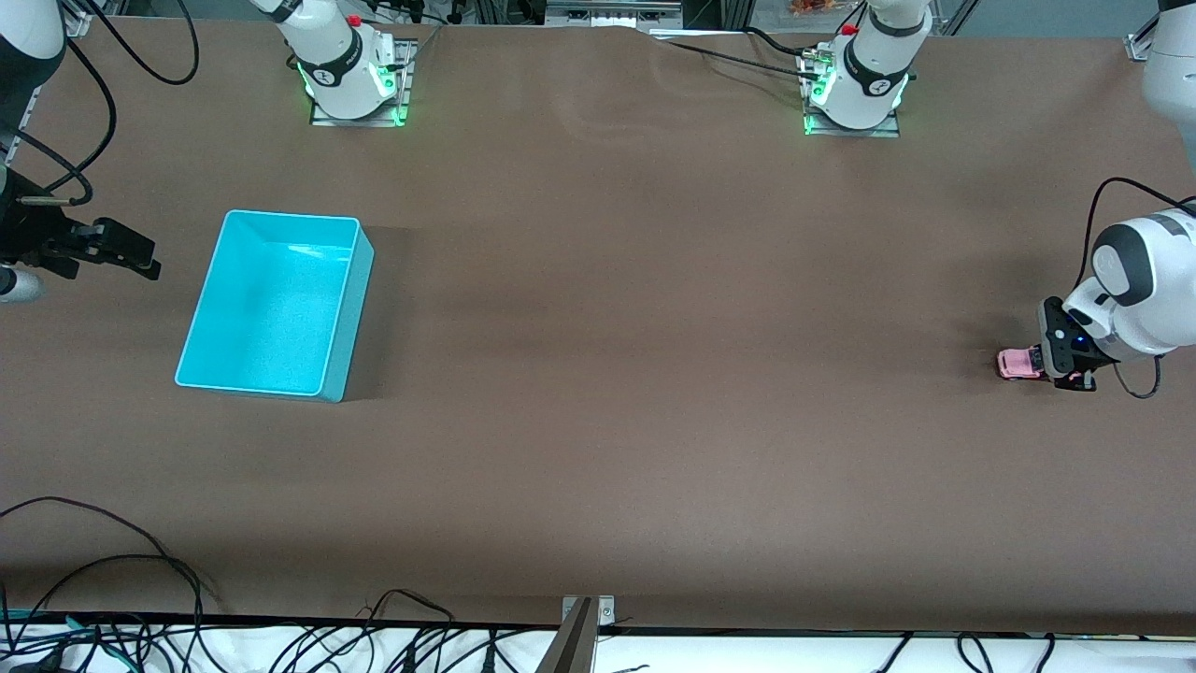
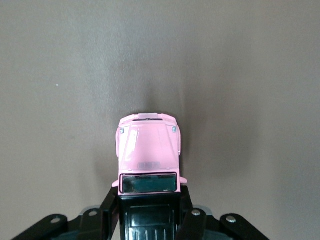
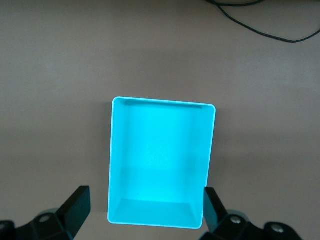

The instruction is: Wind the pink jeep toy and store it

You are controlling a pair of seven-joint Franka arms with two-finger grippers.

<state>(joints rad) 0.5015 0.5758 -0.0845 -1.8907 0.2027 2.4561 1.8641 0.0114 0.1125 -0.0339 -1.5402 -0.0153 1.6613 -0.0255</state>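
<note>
**Jeep gripped at the left arm's end of the table**

The jeep (image 1: 1018, 364) sits low at the right edge of the front view, on the brown table (image 1: 635, 280), at the left arm's end. In the left wrist view the jeep (image 2: 148, 155) fills the lower middle of the frame, its pink hood pointing up the picture and its black roof between the two black fingers (image 2: 111, 205). The left pincer (image 1: 1065, 369) is closed on the rear part of the jeep, one finger on each flank, with the hood sticking out free. The jeep's wheels cannot be seen, so whether it rests on the table or is just off it cannot be told.

The bin (image 1: 276, 304), turquoise and open-topped, stands in the left half of the front view, well apart from the jeep, toward the right arm's end of the table. The right pincer (image 1: 126, 250) hangs at the left edge of the front view, beside the bin. In the right wrist view its fingers (image 3: 77, 207) stand wide apart with nothing between them, framing the bin (image 3: 116, 150) at the picture's centre.
</note>
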